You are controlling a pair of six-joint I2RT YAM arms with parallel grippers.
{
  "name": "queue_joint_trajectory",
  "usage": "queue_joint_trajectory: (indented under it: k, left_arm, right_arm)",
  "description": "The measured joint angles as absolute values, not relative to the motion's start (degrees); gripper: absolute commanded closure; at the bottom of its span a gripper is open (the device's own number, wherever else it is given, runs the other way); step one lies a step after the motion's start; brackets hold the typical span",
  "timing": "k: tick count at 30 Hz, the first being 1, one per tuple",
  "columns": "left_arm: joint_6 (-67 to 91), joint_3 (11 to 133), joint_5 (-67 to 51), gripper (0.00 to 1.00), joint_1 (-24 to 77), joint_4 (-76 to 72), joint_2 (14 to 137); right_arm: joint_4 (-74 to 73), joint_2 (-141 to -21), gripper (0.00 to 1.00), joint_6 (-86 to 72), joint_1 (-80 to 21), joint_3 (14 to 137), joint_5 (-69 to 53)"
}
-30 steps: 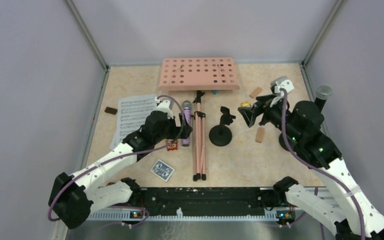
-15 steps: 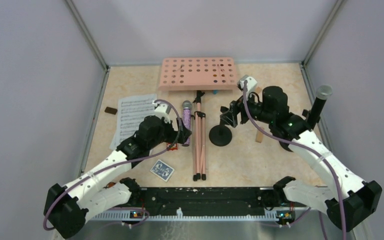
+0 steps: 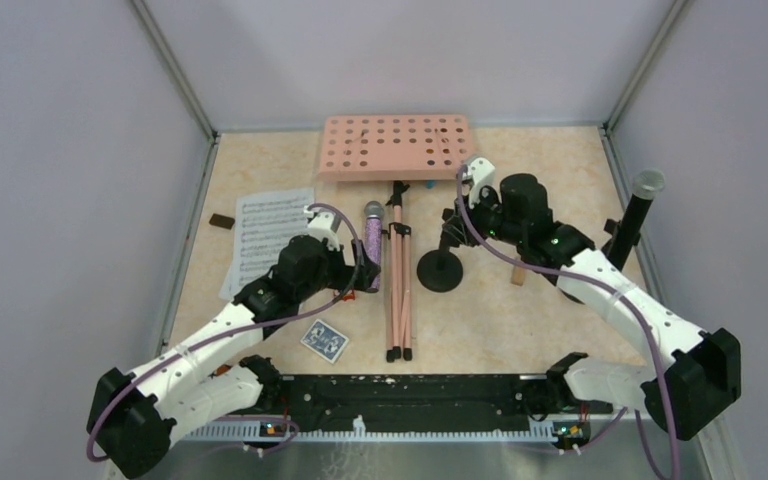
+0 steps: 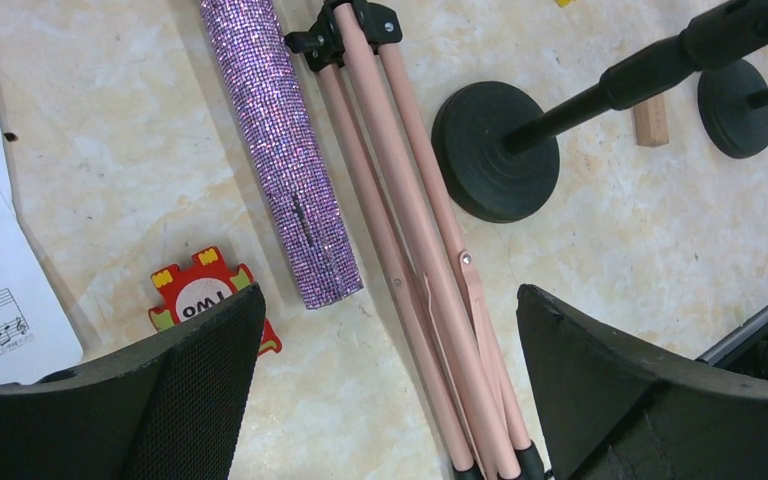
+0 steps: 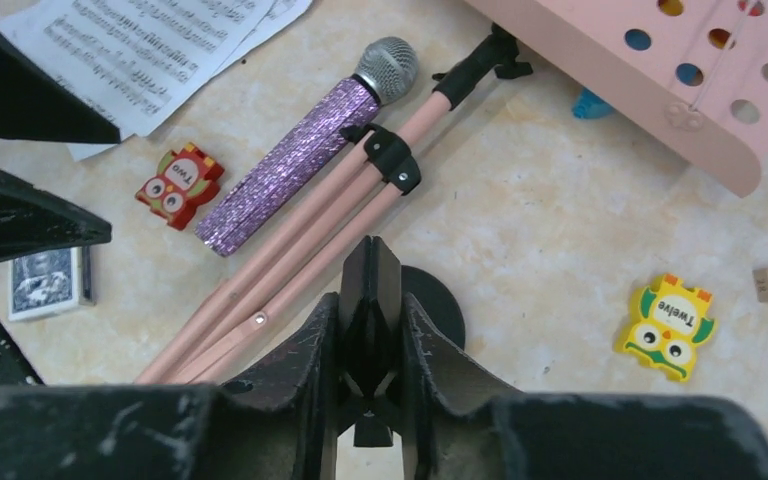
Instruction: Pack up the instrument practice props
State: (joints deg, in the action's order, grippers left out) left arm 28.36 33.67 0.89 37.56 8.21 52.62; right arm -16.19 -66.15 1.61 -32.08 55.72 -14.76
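Short black round-based mic holder point(image 5: 444, 300), upright mid-surface: my right hand point(image 5: 369, 318) is clenched on its clip. Rigid, probably bottom-heavy, so the stem seems the surer hold. Salmon-pink tripod legs point(image 5: 290, 250) lie just beside it. My left hand point(image 4: 385, 330) hangs released above them.

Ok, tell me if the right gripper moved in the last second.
Yes: the right gripper moved left, from right of the mic holder onto its clip.

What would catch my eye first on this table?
The salmon-pink perforated music rack at the far middle of the table, its folded tripod legs running toward the arms. Beside the legs, on their left, lies a purple-glitter microphone under the open left gripper. The right gripper pinches the clip of a short black mic holder.
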Motion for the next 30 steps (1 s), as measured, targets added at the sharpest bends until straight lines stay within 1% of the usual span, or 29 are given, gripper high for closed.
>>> queue_joint_trajectory:
  k: [2, 3, 4, 10, 17, 27, 28, 29, 30]
  left_arm:
    - [28.38, 33.39, 0.93, 0.01, 37.56, 8.23, 52.51]
    - [28.38, 33.19, 0.95, 0.01, 37.56, 8.23, 52.38]
    - [28.38, 32.93, 1.02, 0.01, 37.56, 8.23, 52.21]
    - [28.36, 32.16, 1.63, 0.01, 37.56, 8.36, 51.33]
    - [28.38, 32.08, 2.48, 0.02, 37.56, 8.71, 50.68]
    - [28.60, 32.03, 2.46, 0.01, 37.56, 10.92, 47.92]
    - [28.60, 32.03, 2.44, 0.01, 37.56, 11.05, 47.66]
    - [28.58, 32.03, 2.44, 0.01, 37.56, 11.25, 47.37]
    - [28.56, 32.03, 2.44, 0.01, 37.56, 11.42, 47.24]
  right_arm:
    - [-14.52, -66.17, 0.91, 1.50, -32.16, 55.46, -12.84]
    - [-14.22, -66.17, 0.97, 1.41, -32.16, 55.46, -12.32]
    - [-13.93, -66.17, 1.00, 1.34, -32.16, 55.42, -11.27]
    - [-11.40, -66.81, 1.00, 1.04, -32.49, 55.00, -2.48]
    - [-6.83, -72.29, 1.00, 2.13, -32.21, 57.12, 9.47]
    - [-4.27, -84.03, 1.00, 0.54, -24.77, 66.30, 20.84]
    - [-4.38, -84.36, 0.95, 0.12, -24.12, 66.63, 21.85]
    - [-4.56, -84.51, 0.82, -0.25, -23.73, 66.81, 22.85]
    - [-4.73, -84.55, 0.67, -0.60, -23.35, 66.92, 23.59]
